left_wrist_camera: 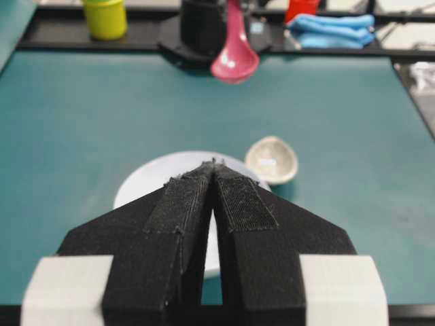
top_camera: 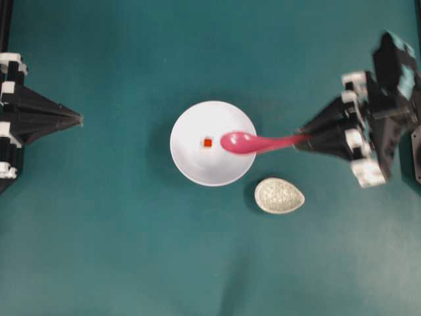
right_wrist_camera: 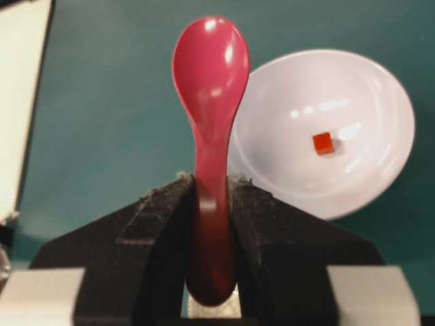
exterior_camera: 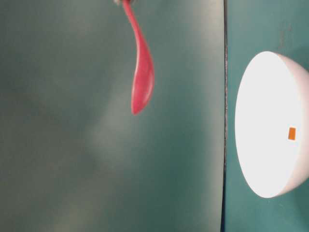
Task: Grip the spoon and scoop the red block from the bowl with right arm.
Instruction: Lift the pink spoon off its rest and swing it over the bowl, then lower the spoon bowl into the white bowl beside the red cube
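My right gripper [top_camera: 302, 139] is shut on the handle of the pink spoon [top_camera: 253, 142] and holds it in the air. The spoon's bowl hangs over the right side of the white bowl [top_camera: 191, 161]. The red block [top_camera: 208, 142] lies in the bowl, just left of the spoon's tip. In the right wrist view the spoon [right_wrist_camera: 209, 88] stands up from the gripper [right_wrist_camera: 212, 182], with the bowl [right_wrist_camera: 367, 183] and block [right_wrist_camera: 323, 143] to its right. My left gripper [top_camera: 79, 119] is shut and empty at the far left; its wrist view shows it [left_wrist_camera: 213, 165] before the bowl [left_wrist_camera: 146, 178].
A small grey-speckled egg-shaped dish [top_camera: 279, 195] lies on the teal table, right of and below the bowl. In the left wrist view a yellow-green cup [left_wrist_camera: 105, 17] and blue cloth [left_wrist_camera: 331, 30] sit beyond the table's far edge.
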Controlling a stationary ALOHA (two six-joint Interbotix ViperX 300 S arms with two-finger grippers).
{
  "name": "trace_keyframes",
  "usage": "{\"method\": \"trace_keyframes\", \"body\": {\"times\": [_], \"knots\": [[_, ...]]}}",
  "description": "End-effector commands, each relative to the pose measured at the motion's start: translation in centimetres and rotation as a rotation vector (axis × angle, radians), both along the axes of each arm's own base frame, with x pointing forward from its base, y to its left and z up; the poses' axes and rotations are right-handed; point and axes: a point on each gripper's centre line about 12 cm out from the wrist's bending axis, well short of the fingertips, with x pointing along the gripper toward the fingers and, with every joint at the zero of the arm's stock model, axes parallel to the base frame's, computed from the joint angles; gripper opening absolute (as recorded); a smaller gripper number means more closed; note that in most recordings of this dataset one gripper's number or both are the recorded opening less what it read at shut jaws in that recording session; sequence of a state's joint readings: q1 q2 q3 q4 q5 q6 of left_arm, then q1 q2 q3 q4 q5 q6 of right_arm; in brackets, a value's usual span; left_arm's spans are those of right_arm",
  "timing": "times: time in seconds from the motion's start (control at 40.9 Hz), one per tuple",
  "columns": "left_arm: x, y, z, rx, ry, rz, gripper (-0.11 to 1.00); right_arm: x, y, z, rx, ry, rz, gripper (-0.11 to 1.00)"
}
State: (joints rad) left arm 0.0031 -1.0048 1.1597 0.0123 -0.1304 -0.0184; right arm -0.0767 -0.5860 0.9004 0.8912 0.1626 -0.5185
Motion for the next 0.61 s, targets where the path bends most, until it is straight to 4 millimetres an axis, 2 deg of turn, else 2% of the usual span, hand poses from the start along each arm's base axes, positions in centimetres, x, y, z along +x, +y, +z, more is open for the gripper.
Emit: {"method": "trace_keyframes", "body": {"times": [0.0, 0.171, 0.44, 0.586], "knots": [[0.2, 0.0, 1.3, 0.002, -0.029, -0.002, 0.0, 1.5, -1.5, 1.8, 0.066, 0.014, -0.021, 0.25], [0.2, 0.0, 0.8, 0.002, 0.011, -0.001, 0.0, 3.8, -3.1, 1.1, 0.215, 0.165, -0.022, 0.25], [0.2, 0.0, 0.4, 0.002, 0.044, -0.001, 0.0, 7.7, -3.1, -0.6, 0.239, 0.414, 0.081, 0.25], [0.2, 0.0, 0.4, 0.003, 0.043, -0.001, 0.0, 9.1, -3.7, -1.3, 0.217, 0.538, 0.087, 0.25]]}}
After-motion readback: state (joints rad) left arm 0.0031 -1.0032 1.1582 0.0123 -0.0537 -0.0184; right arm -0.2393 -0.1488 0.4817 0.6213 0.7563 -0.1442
